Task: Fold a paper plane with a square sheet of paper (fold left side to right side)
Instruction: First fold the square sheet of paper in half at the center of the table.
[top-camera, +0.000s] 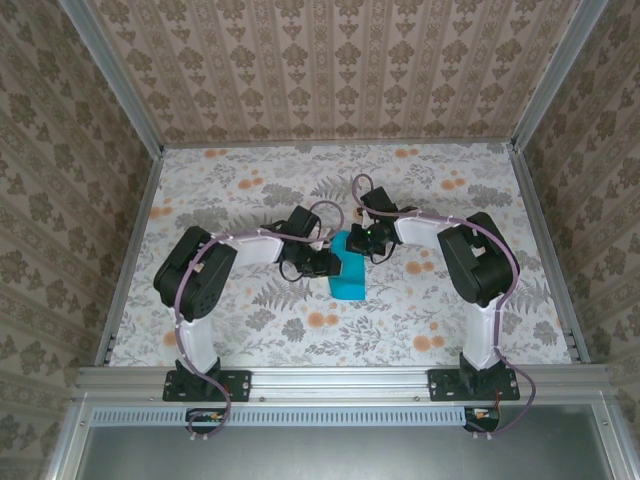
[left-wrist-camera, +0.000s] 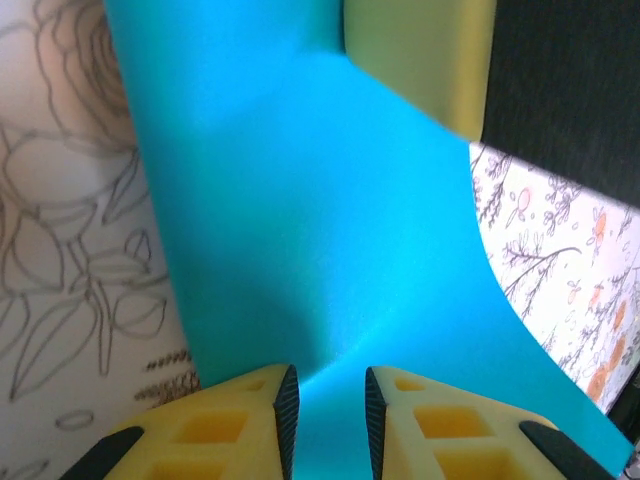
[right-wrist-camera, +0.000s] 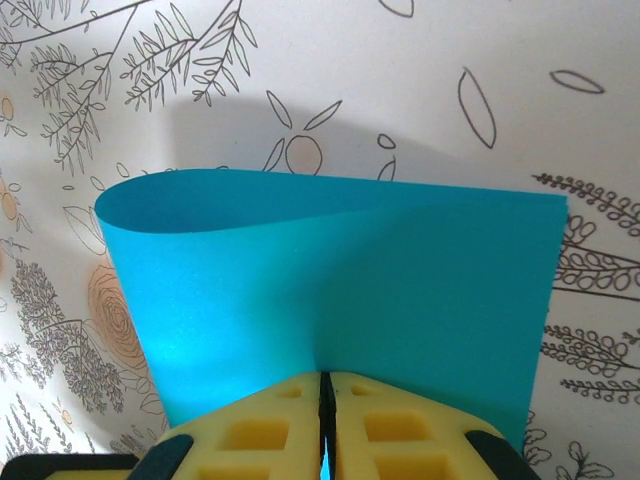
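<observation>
The left arm (top-camera: 195, 275) and right arm (top-camera: 480, 265) rise from the bottom edge of the overhead view, elbows bowed outward and forearms turned in toward mid-frame. There the left gripper (top-camera: 322, 262) sits low over the square sheet of paper (top-camera: 350, 282), its jaws narrowly apart. Just beyond it, the right gripper (top-camera: 366, 240) is clamped on the sheet's edge, which curls over in a soft bend above the table (top-camera: 250, 180).

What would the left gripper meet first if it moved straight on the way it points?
The blue paper, lying directly before the left gripper; past it, probably the yellow finger of the right gripper, though depth is unclear.
</observation>
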